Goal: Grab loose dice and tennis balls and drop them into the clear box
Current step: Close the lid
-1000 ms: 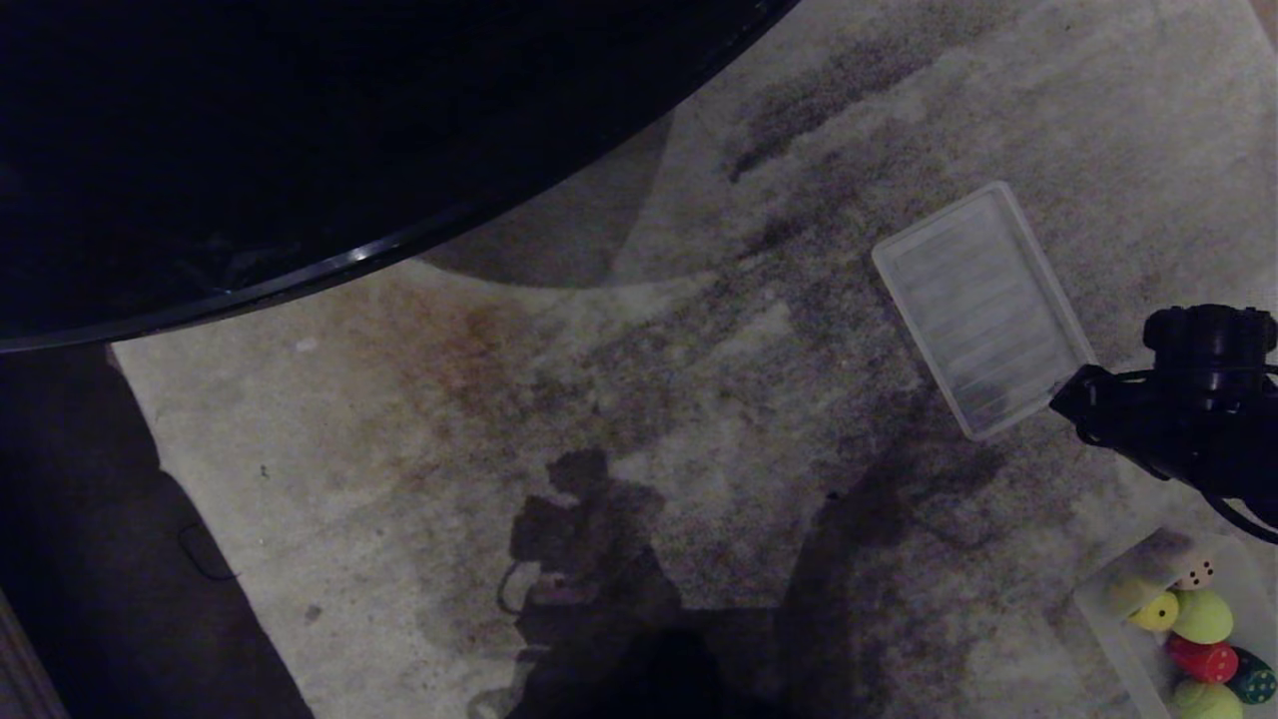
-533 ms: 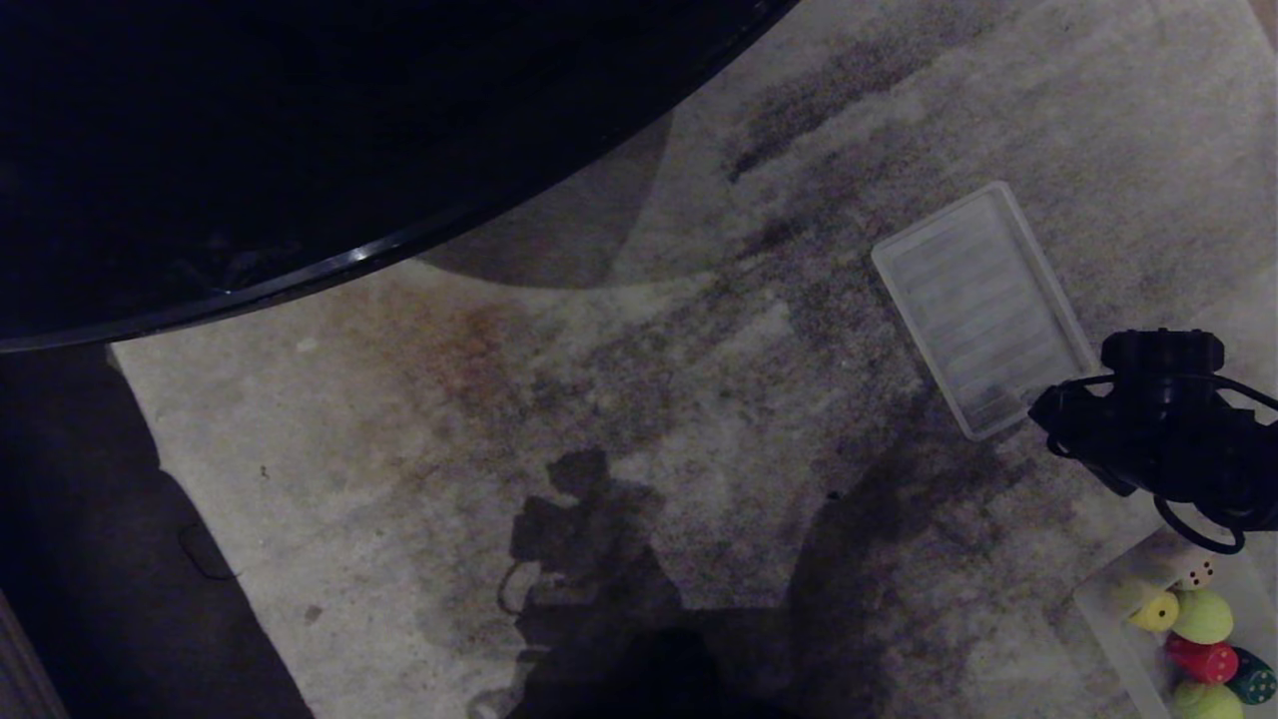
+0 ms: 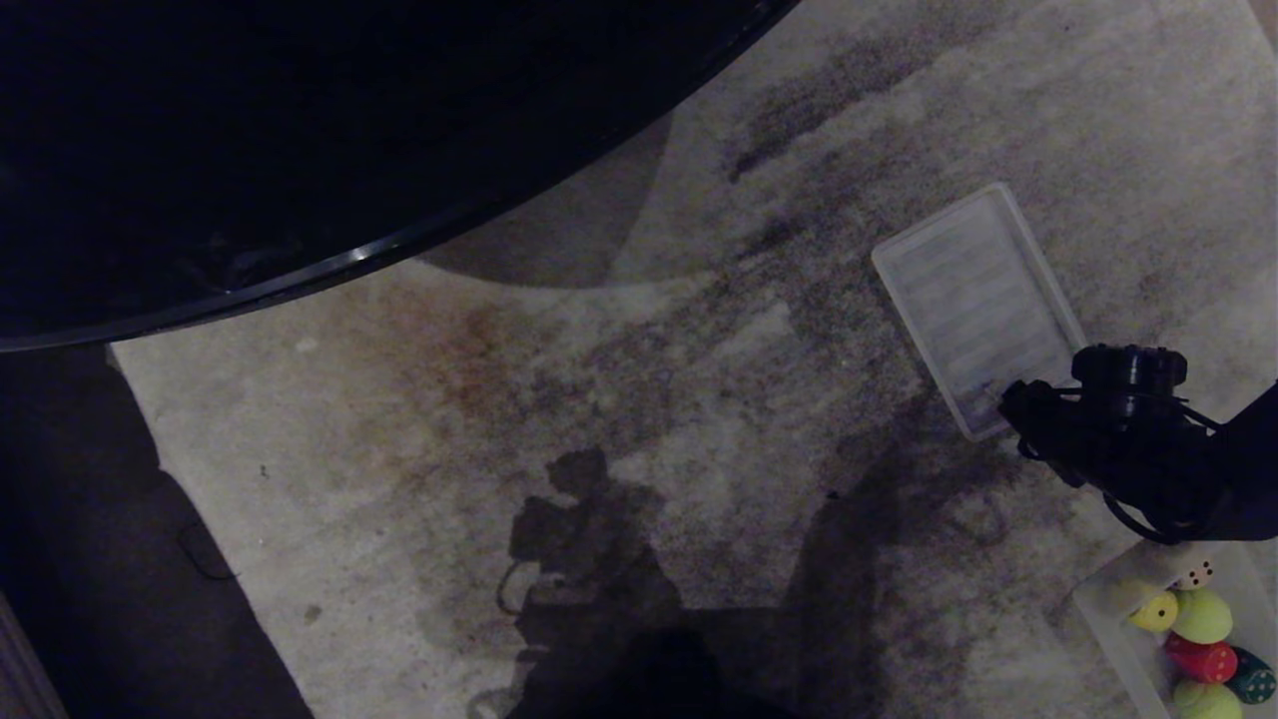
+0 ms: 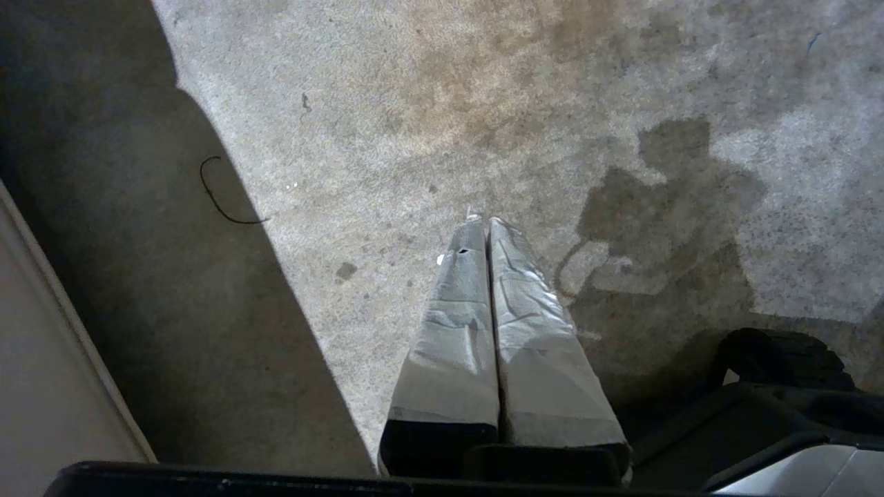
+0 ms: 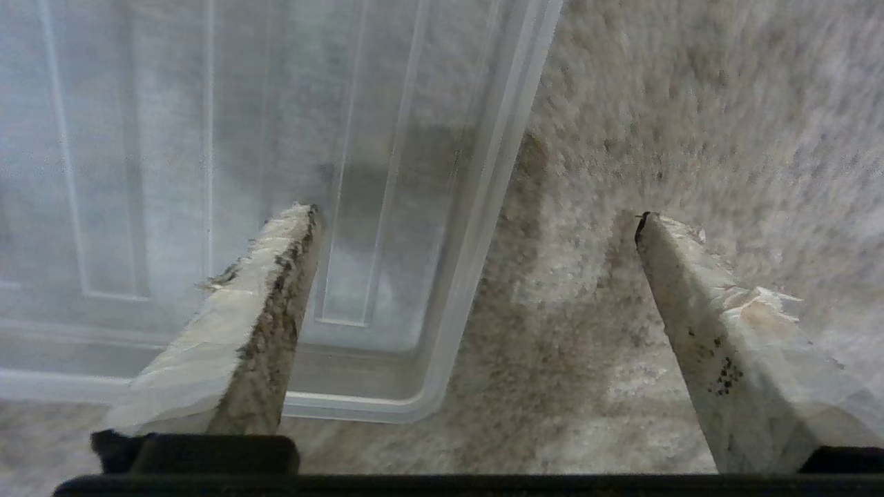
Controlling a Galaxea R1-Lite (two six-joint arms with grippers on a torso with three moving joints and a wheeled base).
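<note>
The clear box sits on the carpet at the bottom right of the head view, partly cut off by the picture's edge. Inside it lie a yellow die, a beige die, a red die, a dark green die and two tennis balls. My right arm hangs just beyond the box. My right gripper is open and empty, low over the carpet. My left gripper is shut and empty, parked over bare carpet.
A flat ribbed clear lid lies on the carpet; one right fingertip is over its near corner. A large black curved edge fills the upper left. The stained carpet carries my shadow.
My right arm has moved left and nearer in the head view, and now covers the lid's near corner. The box and its contents have not moved.
</note>
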